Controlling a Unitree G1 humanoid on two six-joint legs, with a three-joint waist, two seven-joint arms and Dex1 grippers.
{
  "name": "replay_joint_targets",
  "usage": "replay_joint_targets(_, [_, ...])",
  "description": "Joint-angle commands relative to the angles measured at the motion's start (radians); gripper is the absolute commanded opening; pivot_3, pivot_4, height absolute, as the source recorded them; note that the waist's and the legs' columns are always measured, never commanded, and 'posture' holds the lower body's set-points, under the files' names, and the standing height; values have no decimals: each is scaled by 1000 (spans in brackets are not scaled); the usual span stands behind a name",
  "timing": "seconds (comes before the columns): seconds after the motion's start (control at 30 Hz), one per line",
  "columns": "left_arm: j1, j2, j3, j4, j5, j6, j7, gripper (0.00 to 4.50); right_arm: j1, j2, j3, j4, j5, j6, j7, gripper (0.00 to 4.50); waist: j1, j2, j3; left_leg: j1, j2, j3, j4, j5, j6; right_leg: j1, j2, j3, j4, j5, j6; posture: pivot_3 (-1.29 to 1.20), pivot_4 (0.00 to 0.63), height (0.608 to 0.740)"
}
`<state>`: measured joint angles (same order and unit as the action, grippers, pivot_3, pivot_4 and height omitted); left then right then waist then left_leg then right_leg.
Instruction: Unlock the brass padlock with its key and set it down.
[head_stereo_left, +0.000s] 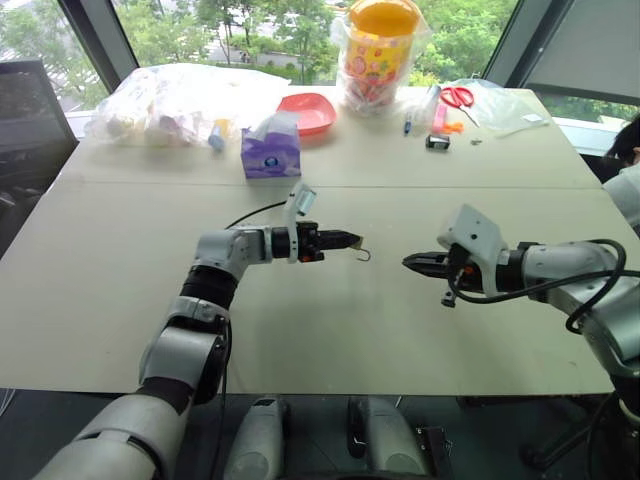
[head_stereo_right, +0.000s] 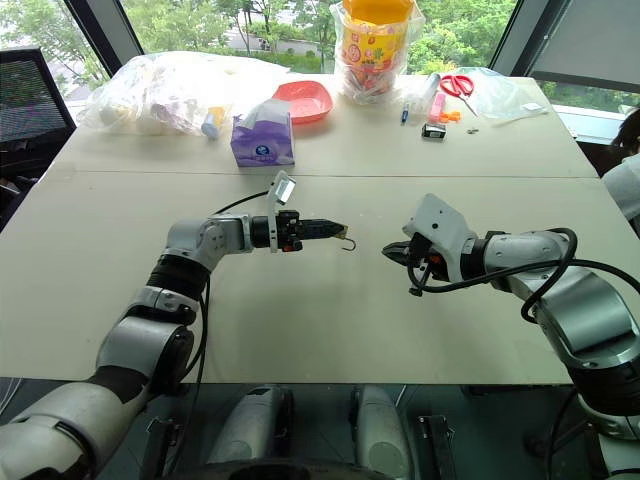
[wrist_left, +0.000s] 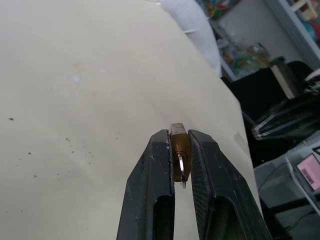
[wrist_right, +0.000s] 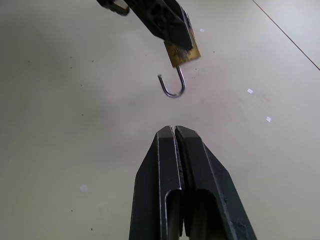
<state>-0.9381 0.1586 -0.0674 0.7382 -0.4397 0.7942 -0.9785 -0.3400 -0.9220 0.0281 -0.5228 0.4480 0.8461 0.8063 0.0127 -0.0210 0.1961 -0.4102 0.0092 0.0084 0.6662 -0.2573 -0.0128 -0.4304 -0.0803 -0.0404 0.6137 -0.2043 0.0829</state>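
Observation:
My left gripper hangs above the middle of the table, shut on the brass padlock. The padlock's yellow body sticks out past the fingertips. Its silver shackle hangs free at one end like a hook. In the left wrist view the padlock sits pinched between the two black fingers, with a small silvery piece against it; I cannot tell whether that piece is the key. My right gripper faces the padlock a short gap away, shut, with nothing showing between its fingers.
At the table's far side stand a purple tissue box, a red dish, a bagged yellow-lidded jar, clear plastic bags, red scissors, a blue pen and a small black clip. A person's sleeve is at the right edge.

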Motion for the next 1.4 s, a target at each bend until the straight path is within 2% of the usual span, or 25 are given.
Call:
replay_joint_targets(0.03, [-46,-16,-6,74,44,-21,12,0,6,13,-14,-53,2,11,-30,32,0,0,0,0,0,0,0,0,0,0,0,0,0,0,0,0,150,740])
replay_joint_targets(0.13, [-58,-17,-7,102,66,-26,-12,0,10,19,-14,-64,4,18,-42,32,0,0,0,0,0,0,0,0,1,0,0,0,0,0,0,0,150,740])
replay_joint_targets(0.17, [-63,-16,-1,116,73,-28,-7,782,11,21,-16,-64,4,20,-46,0,0,0,0,0,0,0,0,0,1,0,0,0,0,0,0,0,150,740])
replay_joint_targets(0.2, [-67,-13,5,127,78,-31,-6,988,13,23,-17,-63,2,18,-49,0,0,0,0,0,0,0,0,0,1,0,0,0,0,0,0,0,150,740])
replay_joint_targets(0.3, [-70,13,8,121,113,-68,21,1988,16,27,-18,-57,1,14,-54,0,0,0,0,0,0,0,0,0,1,0,0,0,0,0,-1,0,150,740])
replay_joint_targets(0.4, [-83,74,48,83,117,-56,62,1988,21,27,-23,-57,3,16,-55,0,-3,0,0,0,0,-2,0,0,1,0,0,0,0,0,-1,0,150,740])
replay_joint_targets(0.5, [-34,181,54,-82,98,-30,13,1988,43,25,-35,-52,3,11,-55,0,-9,0,0,0,2,-3,-1,0,1,0,1,0,0,1,-1,0,150,740])
replay_joint_targets(0.6, [123,310,75,-388,52,21,-27,1988,69,46,-36,-34,-1,-1,-68,0,-3,1,0,0,2,-4,-1,0,1,-1,1,0,1,1,0,0,150,740])
replay_joint_targets(0.77, [235,352,118,-580,9,79,32,1988,81,62,-39,-30,-1,-9,-78,0,9,1,0,0,3,-4,-1,-1,1,0,-1,1,0,-1,-3,0,150,740])
replay_joint_targets(0.87, [476,395,187,-883,11,49,115,1988,92,124,-51,-18,5,-11,-124,0,-5,1,-1,1,3,-3,1,-1,0,2,-2,1,-1,-1,-4,0,150,740])
replay_joint_targets(1.0, [615,300,302,-1078,-37,72,302,1988,108,256,-113,36,8,-4,-246,0,0,0,-1,2,3,-3,-1,-1,1,1,-1,3,-1,-1,-4,0,150,740])
replay_joint_targets(1.1, [670,214,342,-1161,-55,78,423,1988,117,338,-140,49,5,-26,-306,0,7,0,-1,2,3,-5,1,-1,0,2,-1,2,1,-1,-4,0,150,740])
replay_joint_targets(1.23, [744,122,321,-1234,-56,78,534,1988,92,408,-160,78,13,-47,-347,0,-1,0,-1,3,3,-4,1,-1,0,3,-1,3,1,-1,-4,0,150,740])
replay_joint_targets(1.4, [787,91,290,-1236,-38,37,599,1988,34,428,-176,180,-32,-103,-393,0,-2,0,-1,3,1,-3,1,-1,0,3,1,3,1,-1,-4,0,150,740])
